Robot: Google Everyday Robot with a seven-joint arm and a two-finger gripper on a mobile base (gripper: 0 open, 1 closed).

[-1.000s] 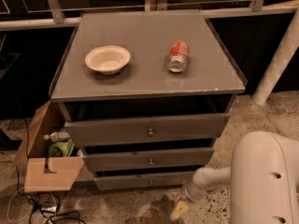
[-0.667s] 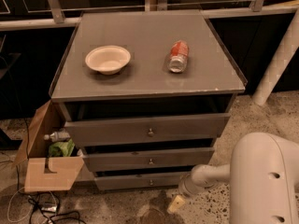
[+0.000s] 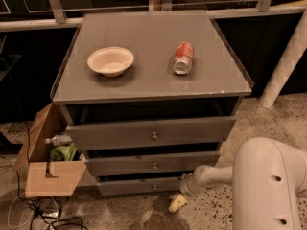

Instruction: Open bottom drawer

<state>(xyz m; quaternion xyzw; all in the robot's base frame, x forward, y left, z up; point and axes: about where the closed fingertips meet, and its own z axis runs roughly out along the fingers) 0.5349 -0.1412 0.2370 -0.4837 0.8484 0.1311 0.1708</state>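
The grey cabinet (image 3: pixel 144 75) has three drawers, all pulled out a little. The bottom drawer (image 3: pixel 139 186) is the lowest and slimmest, with a small round knob (image 3: pixel 154 187) in the middle of its front. My gripper (image 3: pixel 176 202) is low near the floor, just below the bottom drawer's right end, at the end of my white arm (image 3: pixel 216 175). It is to the right of the knob and not on it.
A white bowl (image 3: pixel 110 60) and a red can (image 3: pixel 183 57) lying on its side are on the cabinet top. An open cardboard box (image 3: pixel 48 162) with a bottle and green item stands at the left, cables on the floor beside it. A white pole (image 3: pixel 285 61) rises at right.
My gripper has moved left along the floor, closer to the bottom drawer's right end. The drawers, bowl and can have not moved.
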